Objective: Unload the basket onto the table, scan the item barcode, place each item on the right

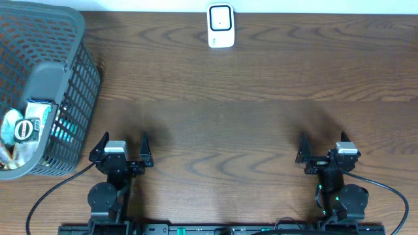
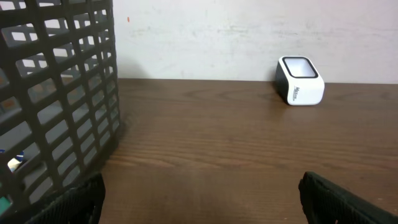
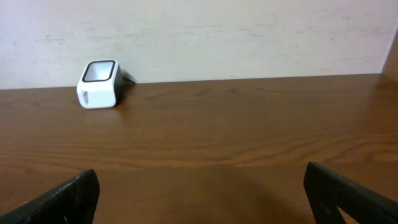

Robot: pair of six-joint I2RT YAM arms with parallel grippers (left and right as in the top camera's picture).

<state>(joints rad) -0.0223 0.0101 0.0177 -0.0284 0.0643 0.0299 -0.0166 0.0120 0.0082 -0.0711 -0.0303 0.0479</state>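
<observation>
A white barcode scanner [image 1: 221,25] with a dark window stands at the table's far edge, centre; it shows too as the scanner [image 2: 300,89] in the left wrist view and the scanner [image 3: 99,83] in the right wrist view. Packaged items [image 1: 29,128] lie inside the grey mesh basket [image 1: 78,39] at the left. My left gripper [image 1: 123,143] is open near the front edge, just right of the basket, holding nothing. My right gripper [image 1: 324,145] is open at the front right, also holding nothing.
The basket's mesh wall [image 2: 56,93] fills the left of the left wrist view, close to the left finger. A white wall runs behind the table's far edge. Cables trail from both grippers at the front edge.
</observation>
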